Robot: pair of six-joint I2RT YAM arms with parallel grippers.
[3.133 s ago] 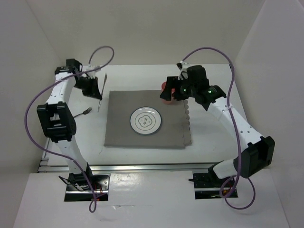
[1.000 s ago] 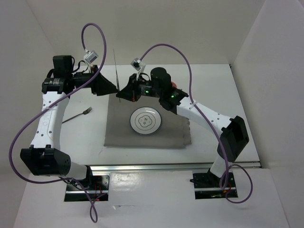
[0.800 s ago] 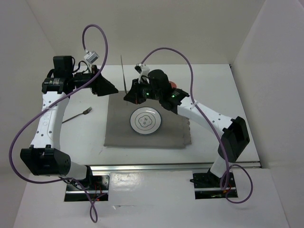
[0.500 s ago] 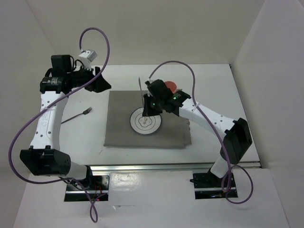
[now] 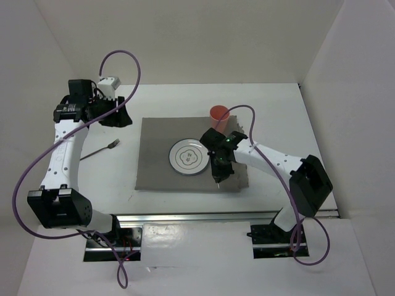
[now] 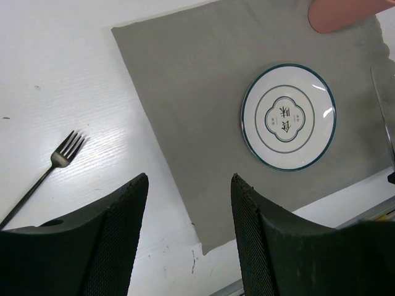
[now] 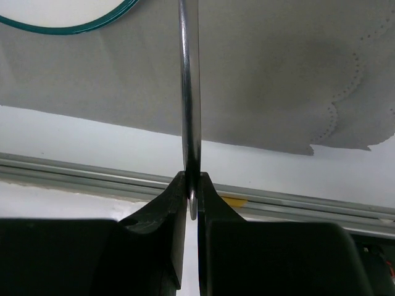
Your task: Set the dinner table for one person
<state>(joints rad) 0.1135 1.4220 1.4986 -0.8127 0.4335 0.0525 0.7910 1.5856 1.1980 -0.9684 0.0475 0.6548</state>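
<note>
My right gripper [image 5: 217,168] [image 7: 192,176] is shut on a slim steel knife [image 7: 189,92] by its handle end. It holds the knife low over the grey mat [image 5: 154,160], just right of the white blue-rimmed plate [image 5: 189,157] [image 6: 289,117]. The blade also shows at the right edge of the left wrist view, knife [image 6: 386,117]. My left gripper [image 5: 120,114] [image 6: 190,179] hangs open and empty above the white dinner table [image 5: 278,111] at the mat's back left corner. A fork [image 5: 102,148] [image 6: 52,166] lies on the table left of the mat.
A red cup [image 5: 219,114] stands at the mat's back right corner. A scallop-edged napkin [image 5: 244,154] [image 7: 364,117] lies along the mat's right side. The silver rail [image 5: 185,216] [image 7: 92,166] runs along the near table edge.
The knife went from the left gripper to the right one. The right arm then carried it from the mat's back left, over the plate, to the mat's right front. The left arm drew back.
</note>
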